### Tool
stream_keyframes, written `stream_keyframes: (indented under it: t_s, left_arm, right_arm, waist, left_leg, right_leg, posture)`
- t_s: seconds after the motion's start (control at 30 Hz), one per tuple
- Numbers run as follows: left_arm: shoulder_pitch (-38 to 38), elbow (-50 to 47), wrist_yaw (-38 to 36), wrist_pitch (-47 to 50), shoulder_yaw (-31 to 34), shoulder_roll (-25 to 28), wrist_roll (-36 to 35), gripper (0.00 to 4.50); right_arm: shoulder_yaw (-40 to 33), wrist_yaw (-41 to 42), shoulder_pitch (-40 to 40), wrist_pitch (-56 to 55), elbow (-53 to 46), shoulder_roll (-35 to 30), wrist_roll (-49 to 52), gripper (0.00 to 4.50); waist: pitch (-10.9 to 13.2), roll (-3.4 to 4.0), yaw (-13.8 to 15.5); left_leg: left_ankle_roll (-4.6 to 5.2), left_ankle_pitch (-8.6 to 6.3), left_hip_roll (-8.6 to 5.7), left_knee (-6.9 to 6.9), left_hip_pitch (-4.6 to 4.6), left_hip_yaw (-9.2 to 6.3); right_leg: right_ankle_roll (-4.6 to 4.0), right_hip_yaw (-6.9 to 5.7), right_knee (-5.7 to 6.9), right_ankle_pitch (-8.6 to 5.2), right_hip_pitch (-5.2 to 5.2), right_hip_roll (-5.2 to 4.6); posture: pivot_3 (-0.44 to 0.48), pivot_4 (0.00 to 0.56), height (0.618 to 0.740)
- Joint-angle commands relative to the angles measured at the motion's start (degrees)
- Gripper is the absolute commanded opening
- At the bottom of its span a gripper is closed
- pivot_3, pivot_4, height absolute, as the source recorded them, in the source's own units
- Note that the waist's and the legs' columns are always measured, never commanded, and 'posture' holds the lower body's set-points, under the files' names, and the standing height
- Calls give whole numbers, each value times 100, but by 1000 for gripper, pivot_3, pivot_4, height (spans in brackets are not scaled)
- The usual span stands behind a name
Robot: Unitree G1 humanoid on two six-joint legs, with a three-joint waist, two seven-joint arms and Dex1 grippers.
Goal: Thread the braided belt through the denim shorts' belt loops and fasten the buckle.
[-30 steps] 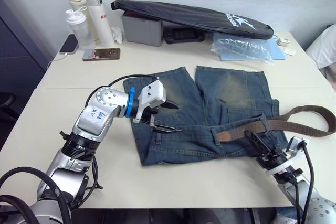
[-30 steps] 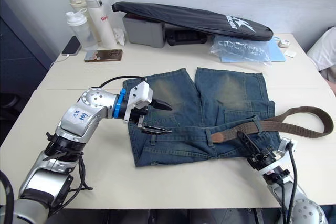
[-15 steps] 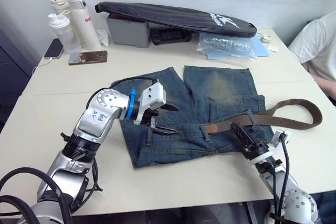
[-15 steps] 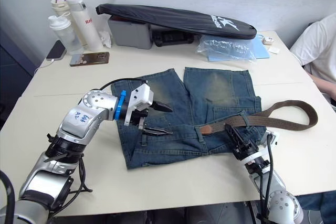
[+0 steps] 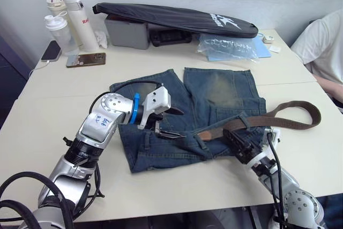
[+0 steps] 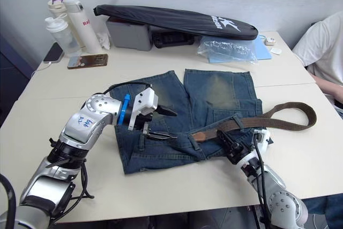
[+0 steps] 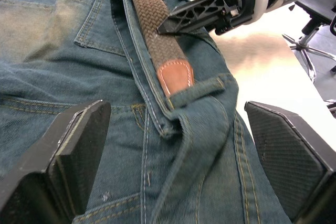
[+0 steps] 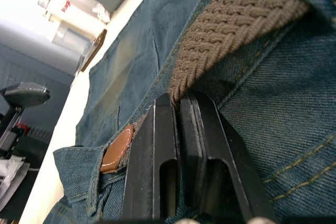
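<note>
Right gripper (image 8: 181, 109) pinches the braided belt (image 8: 231, 35) on the denim shorts (image 5: 214, 95); left gripper (image 5: 169, 124) gapes wide, empty, facing the belt's tan tip (image 7: 174, 75).

The denim shorts (image 5: 209, 105) lie mid-table (image 5: 64, 84), waistband near. The braided belt (image 5: 289, 113) lies along the waistband, looping off right. Bottles (image 5: 67, 17) stand far left.

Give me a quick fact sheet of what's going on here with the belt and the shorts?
Shorts: denim shorts lie flat on the table.
Belt: braided belt runs along the waistband, its tan tip just short of a belt loop.
Right gripper: shut on the belt.
Left gripper: open, over the waistband ahead of the tip.
Loose end: curls onto the table at the right.
</note>
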Motion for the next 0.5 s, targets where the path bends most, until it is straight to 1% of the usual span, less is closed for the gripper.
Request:
stream_keyframes:
  t_s: [0.03, 0.13, 0.2, 0.27, 0.33, 0.4, 0.5]
  left_arm:
    - [45, -267, 28, -24, 10, -3, -48, 4500]
    - [63, -294, 35, -18, 9, -4, -46, 4500]
    - [70, -304, 32, -26, -2, 0, -40, 4500]
    - [73, -310, 19, -38, -14, 11, -34, 4500]
    - [76, -312, 8, -56, -31, 22, -24, 4500]
    - [84, -312, -6, -75, -48, 28, -15, 4500]
    - [95, -315, -24, -92, -69, 31, -12, 4500]
  right_arm:
    - [625, -164, 260, 464, 134, -107, -343, 12]
    - [587, -489, 229, 273, 181, -143, -708, 12]
    - [617, -610, 266, 186, 38, -345, -1060, 12]
    - [687, -539, 360, 138, -141, -543, -1280, 12]
    - [433, -438, 473, 131, -366, -592, -1018, 12]
    - [202, -315, 566, 115, -522, -649, -770, 12]
    - [16, -216, 607, 57, -559, -678, -585, 12]
  waist:
    - [1, -1, 2]
    - [-7, -14, 14]
    - [-11, -25, 29]
    - [-12, -25, 43]
    - [-10, -21, 66]
    - [-7, -16, 154]
    - [0, -4, 216]
  left_leg:
    - [-6, -1, 1, 0, 7, 0]
    - [-14, -3, 2, 1, 14, 1]
    - [-17, -3, 2, 2, 15, 1]
    - [-23, -5, -7, 9, 16, 1]
    - [-20, -8, -19, 11, 15, 3]
    - [-18, -9, -22, 11, 15, 3]
    - [-21, -12, -21, 10, 12, 2]
  right_leg:
    - [-5, 1, 3, -3, 1, 2]
    - [-8, 4, 3, -4, 3, 3]
    - [-8, 5, 2, -4, 6, 2]
    - [-7, 4, 0, -4, 7, -13]
    - [-5, 4, -5, -3, 6, -26]
    - [-4, 3, -8, -3, 5, -28]
    - [-4, 1, -12, -3, 1, -26]
  posture:
    - [0, 150, 740]
    - [0, 150, 740]
    - [0, 150, 740]
    - [0, 150, 740]
    - [0, 150, 740]
    - [0, 150, 740]
    - [0, 150, 740]
